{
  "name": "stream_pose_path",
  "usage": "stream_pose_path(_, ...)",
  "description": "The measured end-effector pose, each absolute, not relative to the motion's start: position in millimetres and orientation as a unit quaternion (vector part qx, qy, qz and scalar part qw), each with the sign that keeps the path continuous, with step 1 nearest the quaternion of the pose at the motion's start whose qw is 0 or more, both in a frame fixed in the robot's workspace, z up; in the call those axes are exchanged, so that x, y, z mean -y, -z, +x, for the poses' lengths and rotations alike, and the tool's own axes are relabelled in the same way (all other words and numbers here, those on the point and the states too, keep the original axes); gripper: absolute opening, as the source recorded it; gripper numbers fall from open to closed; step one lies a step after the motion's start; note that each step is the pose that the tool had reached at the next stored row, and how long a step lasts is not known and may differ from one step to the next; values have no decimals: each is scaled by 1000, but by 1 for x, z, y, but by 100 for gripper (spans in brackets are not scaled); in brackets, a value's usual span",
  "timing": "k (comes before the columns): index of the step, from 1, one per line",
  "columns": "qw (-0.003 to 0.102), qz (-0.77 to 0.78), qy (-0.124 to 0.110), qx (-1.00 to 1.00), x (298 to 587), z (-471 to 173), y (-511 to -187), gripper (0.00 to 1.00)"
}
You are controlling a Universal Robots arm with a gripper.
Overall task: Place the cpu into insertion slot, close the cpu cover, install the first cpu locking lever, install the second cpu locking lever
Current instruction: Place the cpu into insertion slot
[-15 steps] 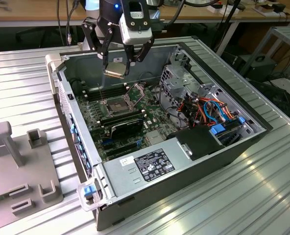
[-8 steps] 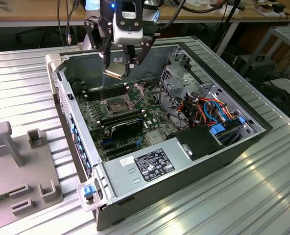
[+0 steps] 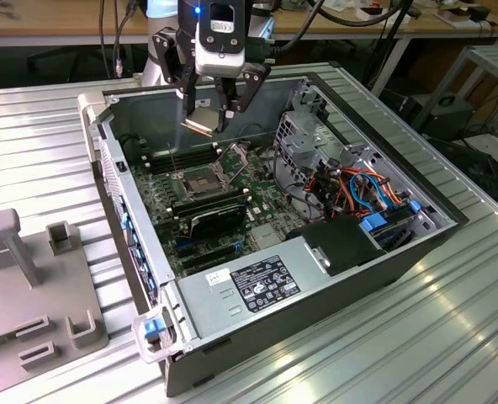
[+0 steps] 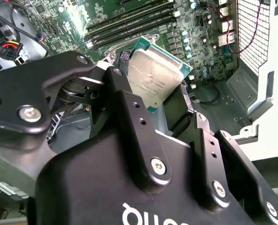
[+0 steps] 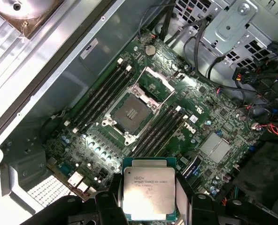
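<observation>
We take this for a robotics lab or workshop. A desk (image 3: 451, 337) of ribbed aluminium carries an opened desktop computer case (image 3: 316, 303) with its motherboard (image 3: 262, 185) bare, and a robot arm's end effector (image 3: 205, 118) hangs over it. Beside the case sits a grey fixture plate (image 3: 30, 286). Behind, a wooden bench (image 3: 64, 21) trails cables (image 3: 119, 38), with a metal rack (image 3: 493, 67) nearby.
</observation>
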State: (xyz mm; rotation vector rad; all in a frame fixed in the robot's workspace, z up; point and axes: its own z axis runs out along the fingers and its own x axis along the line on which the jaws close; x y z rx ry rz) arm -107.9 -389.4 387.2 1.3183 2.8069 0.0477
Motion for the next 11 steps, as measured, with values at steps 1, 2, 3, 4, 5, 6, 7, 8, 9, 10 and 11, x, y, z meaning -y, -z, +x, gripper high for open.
stream_pose_path(1,20,425,-15,-905,389,-108,-387,55)
stream_pose_path(2,20,425,-15,-905,389,-108,-387,55)
stream_pose_path(3,20,425,-15,-905,389,-108,-387,55)
stream_pose_path(4,20,425,-15,-905,389,-108,-387,55)
stream_pose_path(5,20,425,-15,-905,389,-108,-387,55)
stream_pose_path(6,20,425,-15,-905,389,-108,-387,55)
stream_pose_path(7,20,425,-15,-905,389,-108,-387,55)
stream_pose_path(8,20,425,-15,-905,389,-108,-387,55)
stream_pose_path(9,20,425,-15,-905,389,-108,-387,55)
stream_pose_path(10,20,426,-15,-905,389,-108,-387,55)
stream_pose_path(11,20,428,-15,-903,389,-108,-387,55)
